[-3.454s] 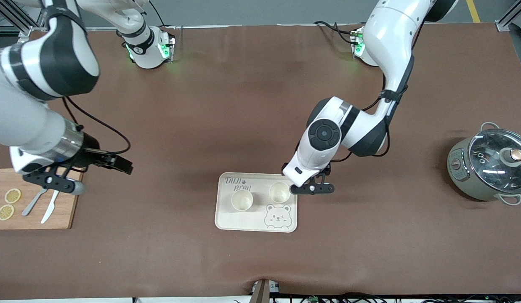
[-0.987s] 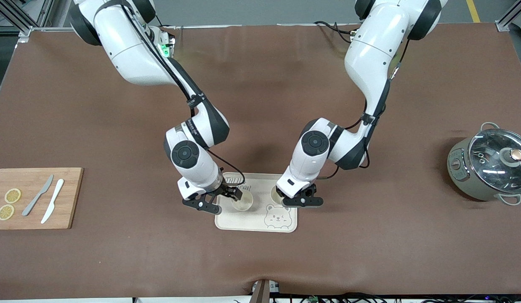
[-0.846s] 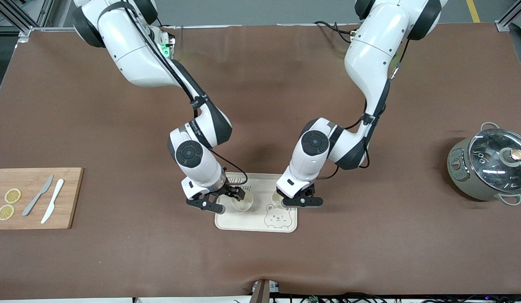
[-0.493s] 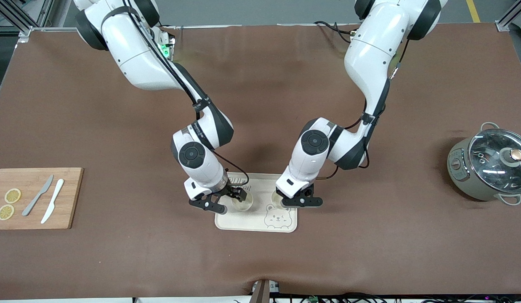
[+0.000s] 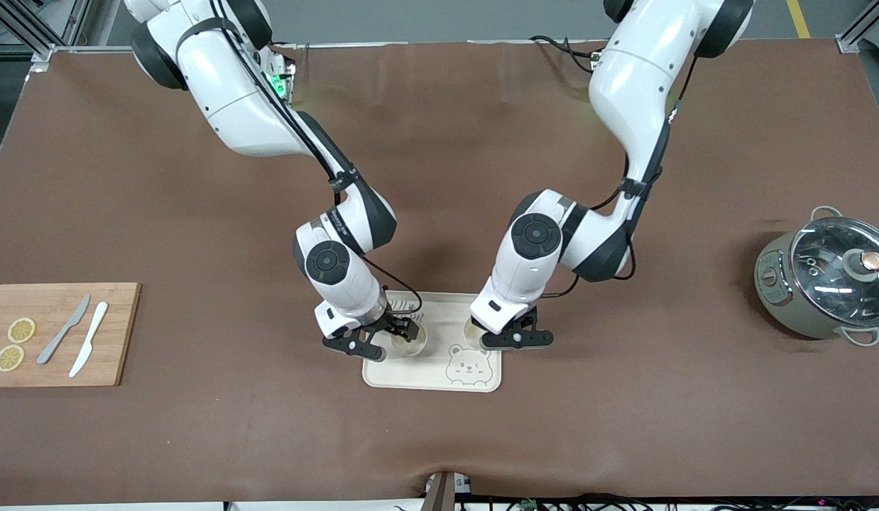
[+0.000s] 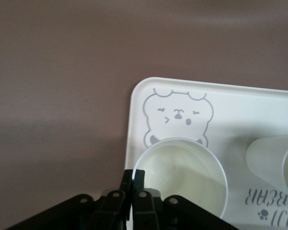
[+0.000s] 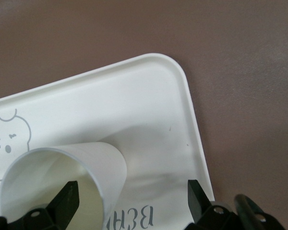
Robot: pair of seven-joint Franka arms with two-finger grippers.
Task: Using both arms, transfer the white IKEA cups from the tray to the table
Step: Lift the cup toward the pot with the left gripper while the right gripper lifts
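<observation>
We see both arms reaching down to the bear-printed tray [image 5: 439, 372] in the middle of the table [image 5: 624, 426]. Our left hand [image 5: 495, 339] is clenched on the rim of the cup [image 5: 472, 333] toward the left arm's end of the tray; in the left wrist view its fingers [image 6: 133, 184] pinch that cup's wall [image 6: 182, 177], one inside and one outside. Compared with half a second ago, this arm's elbow sits a little higher and the hand has edged slightly toward the left arm's end, the cup with it.

Our right hand [image 5: 391, 339] stands with its fingers [image 7: 67, 201] spread wide around the other cup [image 5: 410, 342], not yet closed; it has crept closer over the last second. Only the right hand's cup stands on the tray; the left hand's cup is being lifted off it. A wooden board [image 5: 56, 333] with knives and a lidded pot [image 5: 823, 280] sit unchanged at the table's ends.
</observation>
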